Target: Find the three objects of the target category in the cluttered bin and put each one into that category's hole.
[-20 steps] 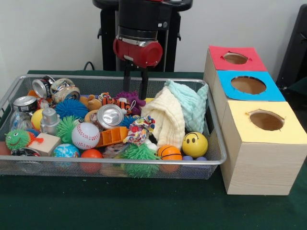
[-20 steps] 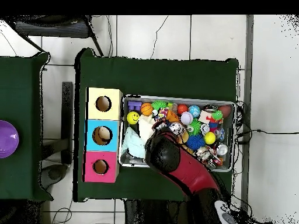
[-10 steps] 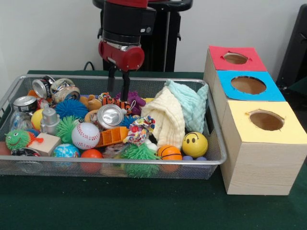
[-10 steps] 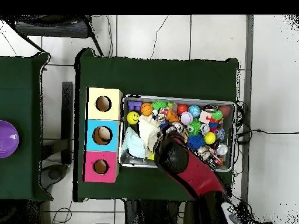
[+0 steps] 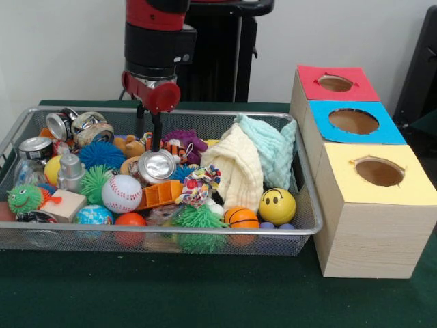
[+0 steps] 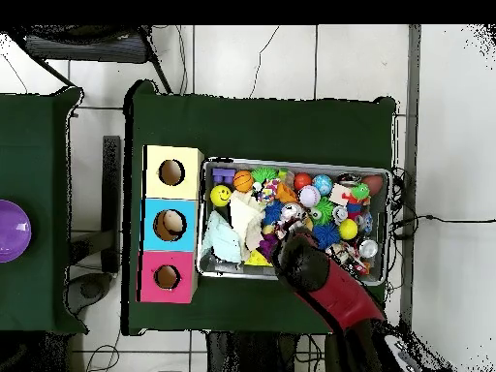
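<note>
Your gripper (image 5: 148, 131) has slid along the bin (image 5: 308, 205) from the cloths (image 5: 249, 160) and now hangs slightly open and empty over the striped plush (image 5: 175, 147), with the tan one (image 5: 130, 145) beside. It looks lined up to descend; the red hole (image 5: 335, 83) waits.

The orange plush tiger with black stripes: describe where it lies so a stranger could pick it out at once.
Start at the silver wire mesh bin and go to its far side, under the robot's gripper. There the orange plush tiger with black stripes lies between a tan-brown plush animal and a purple spiky ball, just behind a crushed silver can. Nothing else nearby is striped.
</note>
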Available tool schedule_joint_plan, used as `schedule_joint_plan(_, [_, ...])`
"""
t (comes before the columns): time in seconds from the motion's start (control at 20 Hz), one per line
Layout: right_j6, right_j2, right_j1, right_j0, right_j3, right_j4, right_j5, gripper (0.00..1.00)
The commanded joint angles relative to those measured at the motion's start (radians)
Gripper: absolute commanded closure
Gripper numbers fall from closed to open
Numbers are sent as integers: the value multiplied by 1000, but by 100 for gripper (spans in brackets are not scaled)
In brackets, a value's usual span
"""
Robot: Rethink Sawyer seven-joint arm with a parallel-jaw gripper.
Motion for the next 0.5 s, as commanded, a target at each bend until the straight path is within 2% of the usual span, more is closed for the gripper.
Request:
schedule_joint_plan(0.05, [120, 130, 96, -48, -40, -59, -37, 0])
schedule_joint_plan(0.5, [121, 142, 86, -60, -37, -73, 6, 0])
